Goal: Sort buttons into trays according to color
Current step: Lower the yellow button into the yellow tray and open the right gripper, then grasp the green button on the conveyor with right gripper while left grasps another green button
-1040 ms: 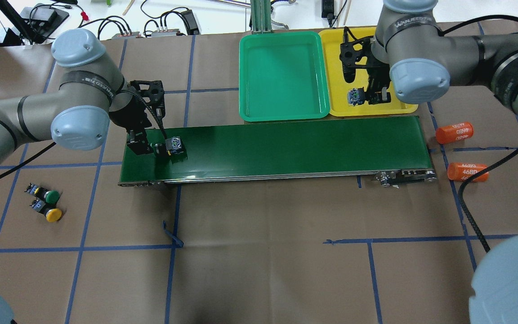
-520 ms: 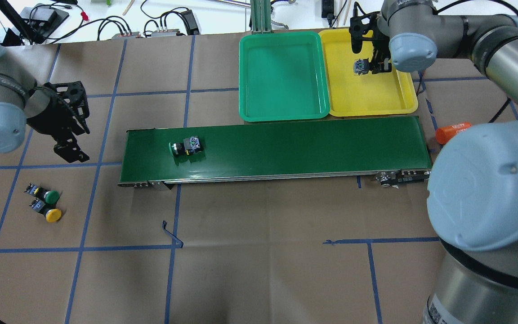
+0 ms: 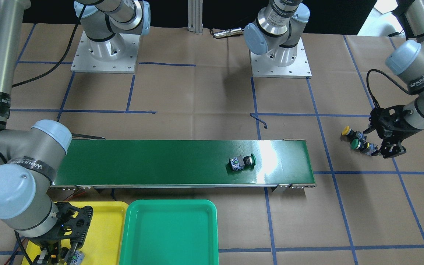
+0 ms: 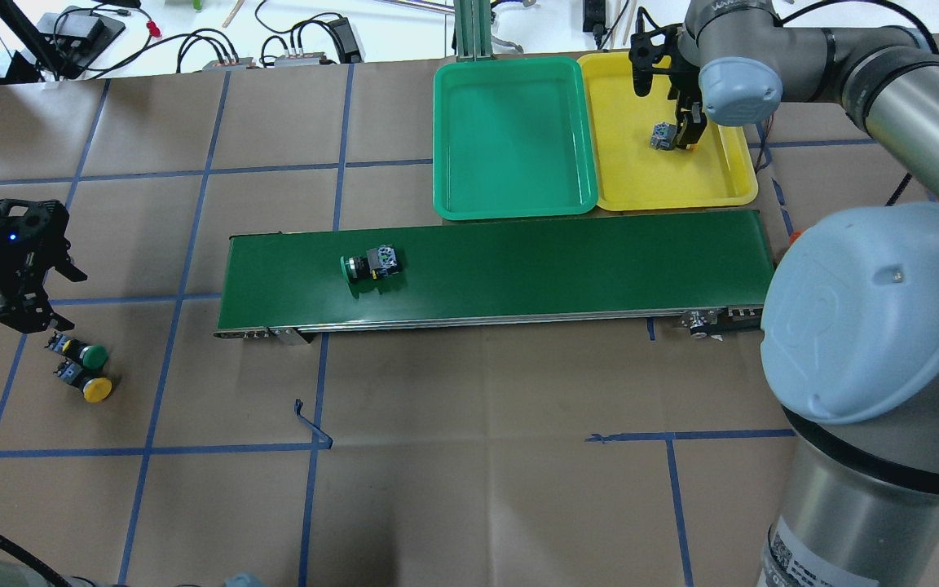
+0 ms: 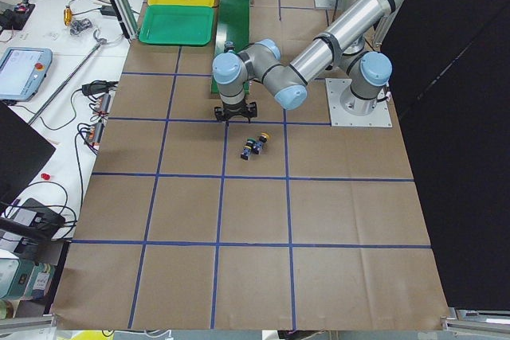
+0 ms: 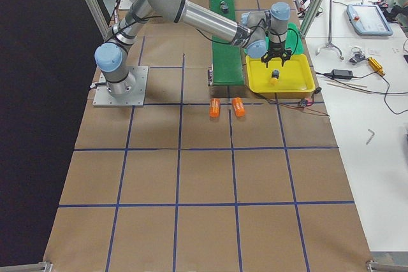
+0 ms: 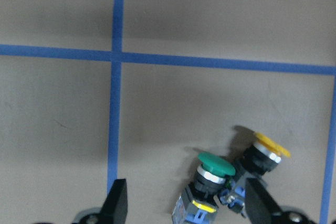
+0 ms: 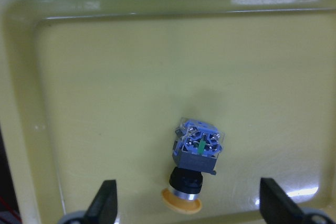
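- A broad desk (image 4: 478,505) covered in brown paper and ruled into squares with blue tape carries everything. A white bench (image 4: 404,28) strewn with black cables lies past its far edge.
- A long dark green conveyor belt (image 4: 567,269) runs across the desk.
- Two shallow rounded-corner plastic trays sit touching just behind the belt's right end: a bright green tray (image 4: 510,139), and a bright yellow tray (image 4: 665,183) further right.
- The right gripper (image 4: 685,134) hangs over the yellow tray, its fingers (image 8: 107,200) spread wide and gripping nothing.
- The left gripper (image 4: 23,316) hovers near the desk's left edge, fingers (image 7: 118,205) wide apart and empty.
- A yellow-capped button (image 8: 197,166) with a black collar and a blue-and-grey contact block lies on its side in the yellow tray, below the right fingers.
- A green-capped button (image 4: 372,265) lies on its side on the belt, left of centre.
- A second green-capped button (image 4: 82,353) and a second yellow-capped button (image 4: 86,385) lie close together on the paper beneath the left gripper.
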